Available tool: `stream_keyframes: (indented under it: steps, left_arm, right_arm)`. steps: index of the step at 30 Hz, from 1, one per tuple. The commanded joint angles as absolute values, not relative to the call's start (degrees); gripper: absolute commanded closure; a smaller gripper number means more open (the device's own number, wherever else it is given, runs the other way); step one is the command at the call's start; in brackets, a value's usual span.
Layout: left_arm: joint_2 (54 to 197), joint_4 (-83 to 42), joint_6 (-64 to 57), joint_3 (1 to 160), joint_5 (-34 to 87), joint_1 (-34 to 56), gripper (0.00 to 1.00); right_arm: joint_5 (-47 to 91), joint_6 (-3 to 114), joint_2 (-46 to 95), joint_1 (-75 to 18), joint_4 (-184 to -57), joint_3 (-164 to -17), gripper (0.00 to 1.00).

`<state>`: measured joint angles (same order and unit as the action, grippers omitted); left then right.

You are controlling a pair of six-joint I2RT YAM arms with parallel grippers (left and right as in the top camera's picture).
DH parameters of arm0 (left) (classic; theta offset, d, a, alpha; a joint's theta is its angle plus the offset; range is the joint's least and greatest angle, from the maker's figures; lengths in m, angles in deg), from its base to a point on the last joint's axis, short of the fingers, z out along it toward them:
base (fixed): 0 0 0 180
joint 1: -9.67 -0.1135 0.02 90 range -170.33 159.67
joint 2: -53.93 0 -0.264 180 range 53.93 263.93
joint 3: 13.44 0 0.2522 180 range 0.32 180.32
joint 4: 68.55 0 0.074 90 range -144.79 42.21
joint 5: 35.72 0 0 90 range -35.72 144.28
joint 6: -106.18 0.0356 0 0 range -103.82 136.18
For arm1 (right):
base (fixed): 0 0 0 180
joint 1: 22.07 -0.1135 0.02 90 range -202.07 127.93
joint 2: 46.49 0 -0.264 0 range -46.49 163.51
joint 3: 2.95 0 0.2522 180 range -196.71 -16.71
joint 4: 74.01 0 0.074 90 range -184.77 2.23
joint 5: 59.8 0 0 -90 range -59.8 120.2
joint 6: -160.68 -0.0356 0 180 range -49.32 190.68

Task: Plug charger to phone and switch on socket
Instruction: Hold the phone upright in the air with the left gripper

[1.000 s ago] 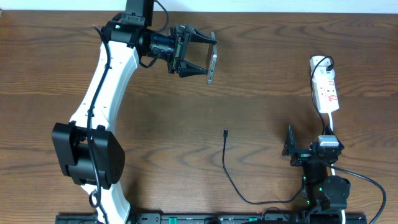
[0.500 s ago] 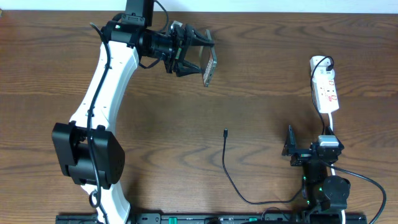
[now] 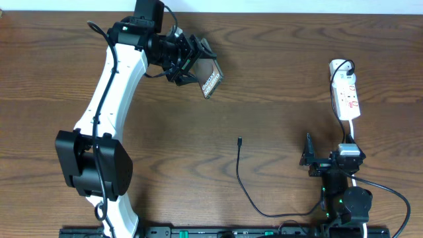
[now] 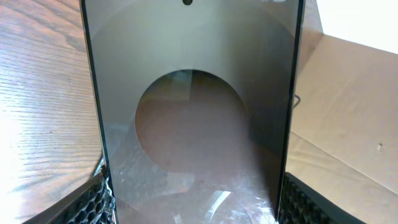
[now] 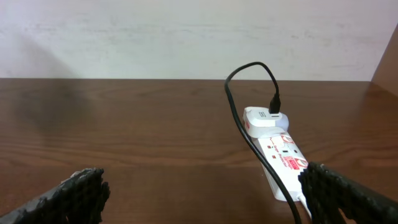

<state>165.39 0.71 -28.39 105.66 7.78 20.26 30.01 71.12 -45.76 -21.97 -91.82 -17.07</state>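
Turning the phone (image 3: 210, 77) is the change to note. A second ago your left hand (image 3: 198, 63) showed it edge-on to the overhead camera, a thin sliver between the fingers. Now the slab has rolled so its printed face looks up, tilted, jutting out past the fingertips. The hand is still clamped on it; in the wrist view the phone (image 4: 193, 124) fills the frame, with a finger at each lower corner. It appears to be off the table (image 3: 297, 53), though you cannot be sure from above.

Nothing else has moved. The charger (image 3: 241, 178) lies loosely curved on the table, well apart from your left hand and nearer your right one. Its connector tip (image 3: 240, 140) points roughly towards the phone. Your right hand (image 3: 309, 158) sits released, jaws wide and holding nothing, with the socket (image 3: 346, 96) just ahead of its fingertips.

For the task, you are likely still orienting the phone so its port can meet the connector. Neither the plugging nor the switch has been done. Which end carries the port cannot be told here, so check that before you bring the phone towards the cable tip.
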Motion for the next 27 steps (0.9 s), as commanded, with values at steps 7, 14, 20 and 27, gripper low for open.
stream_keyframes:
  steps: [7, 14, 20, 27]
  left_arm:
    - [164.6, 1.7, -28.6, 106.3, -8.3, 19.9, 0.31]
    - [164.6, 1.7, -33.4, 106.3, -17.3, 19.9, 0.31]
    - [164.6, 1.7, -37.1, 106.3, -20.3, 19.9, 0.31]
    - [164.6, 1.7, -37.7, 106.3, -20.4, 19.9, 0.31]
  right_arm:
    - [30.3, 70.5, -46.0, -21.7, -92.1, -17.0, 0.01]
    - [30.3, 70.5, -46.0, -21.7, -92.1, -17.0, 0.01]
    - [30.3, 70.5, -46.0, -21.7, -92.1, -17.0, 0.01]
    - [30.3, 70.5, -46.0, -21.7, -92.1, -17.0, 0.01]
